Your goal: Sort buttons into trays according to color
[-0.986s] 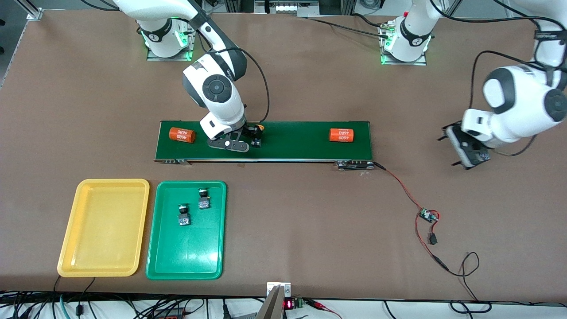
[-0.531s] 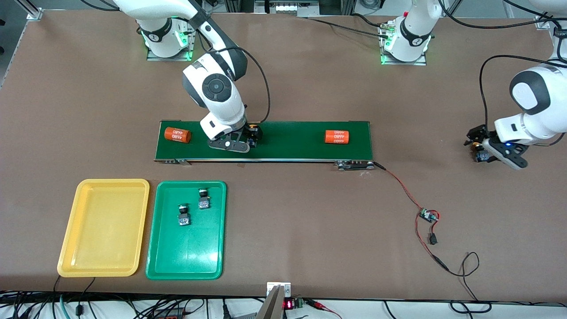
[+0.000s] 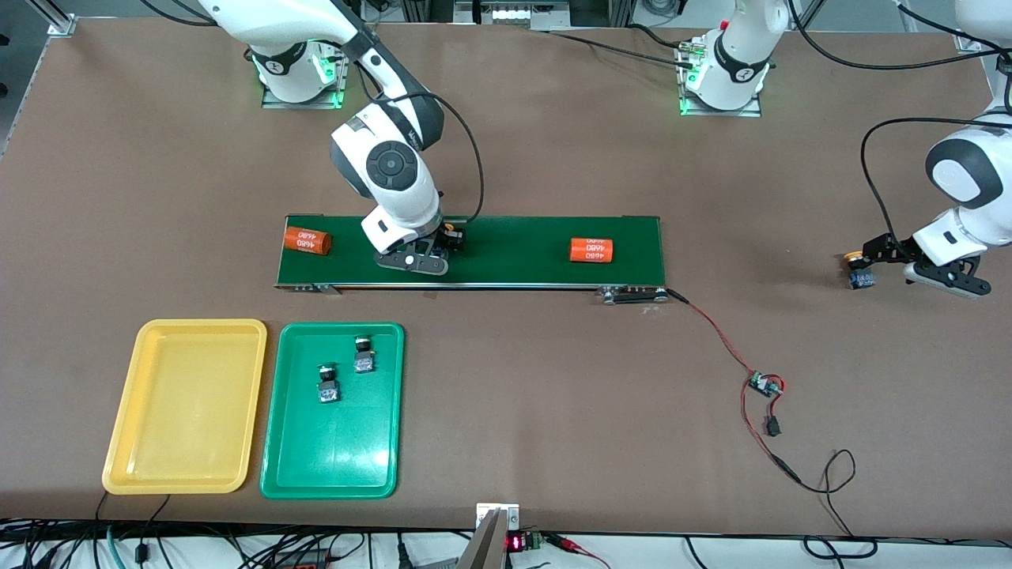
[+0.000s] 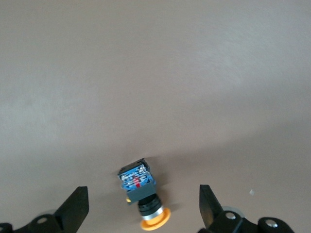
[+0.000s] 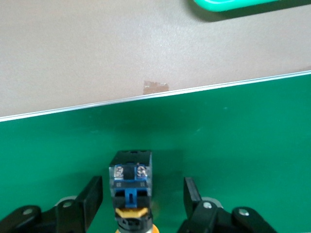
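Note:
A yellow-orange button (image 3: pixel 452 235) (image 5: pixel 130 187) lies on the dark-green conveyor belt (image 3: pixel 514 253). My right gripper (image 3: pixel 441 246) (image 5: pixel 141 194) is low around it. Its fingers (image 5: pixel 92 196) stand on either side with a gap on both, so it is open. Another yellow-orange button (image 3: pixel 856 269) (image 4: pixel 142 191) lies on its side on the bare table at the left arm's end. My left gripper (image 3: pixel 889 261) (image 4: pixel 142 199) hangs low over it, wide open. Two green buttons (image 3: pixel 327 386) (image 3: pixel 363 356) lie in the green tray (image 3: pixel 332 466). The yellow tray (image 3: pixel 186 411) holds nothing.
Two orange cylinders with white print (image 3: pixel 306 239) (image 3: pixel 592 250) lie on the belt, one on each side of my right gripper. A red-and-black cable with a small circuit board (image 3: pixel 765 384) runs from the belt's end toward the front camera.
The right gripper's fingers have narrowed around the button on the belt. The left arm has swung outward and lowered over the button on the table. Both cylinders have drifted toward the right arm's end.

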